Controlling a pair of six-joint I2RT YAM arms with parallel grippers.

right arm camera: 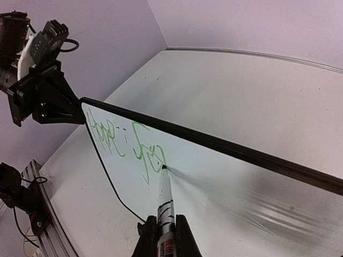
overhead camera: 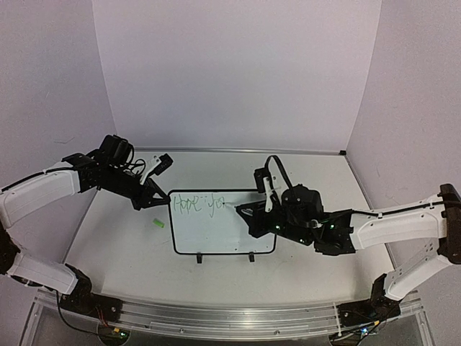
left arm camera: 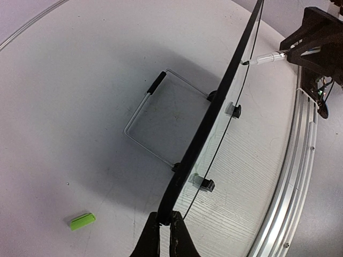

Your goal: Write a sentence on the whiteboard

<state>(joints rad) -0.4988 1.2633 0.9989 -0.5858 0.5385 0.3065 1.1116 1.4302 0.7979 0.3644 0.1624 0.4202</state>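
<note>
The whiteboard (overhead camera: 216, 236) stands tilted on the table, and my left gripper (overhead camera: 162, 200) is shut on its upper left corner. In the left wrist view, that gripper (left arm camera: 165, 222) pinches the board's black edge (left arm camera: 209, 118). The sentence (overhead camera: 198, 202) is thin green handwriting along the top, reading roughly "Hope yo". My right gripper (overhead camera: 248, 215) is shut on a white marker (right arm camera: 165, 201), whose green tip touches the board (right arm camera: 225, 187) at the end of the last letter of the sentence (right arm camera: 128, 142). The marker (left arm camera: 265, 58) also shows beyond the board in the left wrist view.
A small green marker cap (overhead camera: 158, 223) lies on the table left of the board, also seen as the cap (left arm camera: 82, 220) in the left wrist view. A wire stand (left arm camera: 155, 120) props the board from behind. Two black foot clips (overhead camera: 199, 257) sit on its near edge. A metal rail (overhead camera: 230, 317) runs along the front.
</note>
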